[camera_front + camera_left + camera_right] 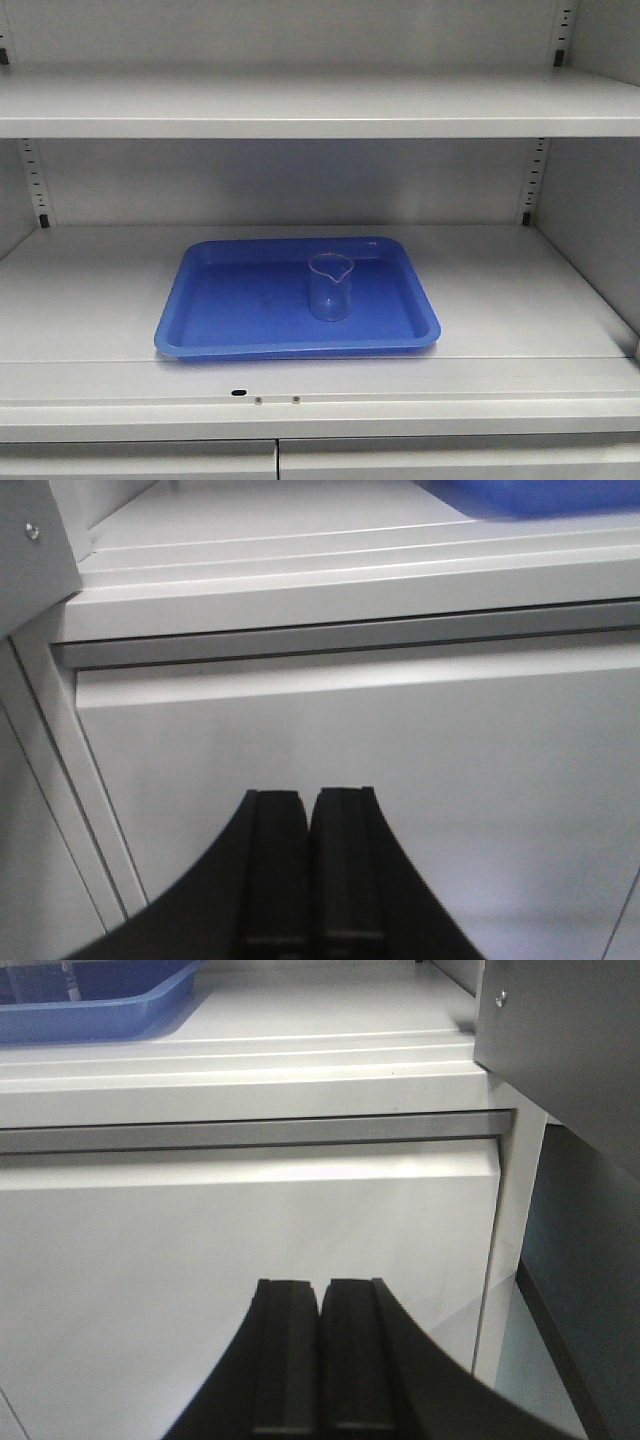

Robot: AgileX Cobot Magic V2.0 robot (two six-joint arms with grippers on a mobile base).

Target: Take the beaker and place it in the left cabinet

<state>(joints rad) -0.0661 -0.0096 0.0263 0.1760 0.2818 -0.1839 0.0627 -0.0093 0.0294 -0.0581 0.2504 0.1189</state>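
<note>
The beaker (pixel 330 287) stands upright on the blue tray (pixel 220 310), right of the tray's middle, on the wide shelf. Both grippers sit below that shelf's front edge, well apart from the beaker, facing the cabinet's lower door panels. The left gripper (pixel 311 810) has its fingers pressed together, holding nothing; the right gripper (pixel 320 1300) likewise. I count 1 beaker, 1 tray, 2 shelves.

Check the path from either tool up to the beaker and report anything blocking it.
The shelf's front edge blocks the straight path. The beaker stands alone, upright in the blue tray, on the open shelf. The left tool and right tool sit closed below the shelf edge.
</note>
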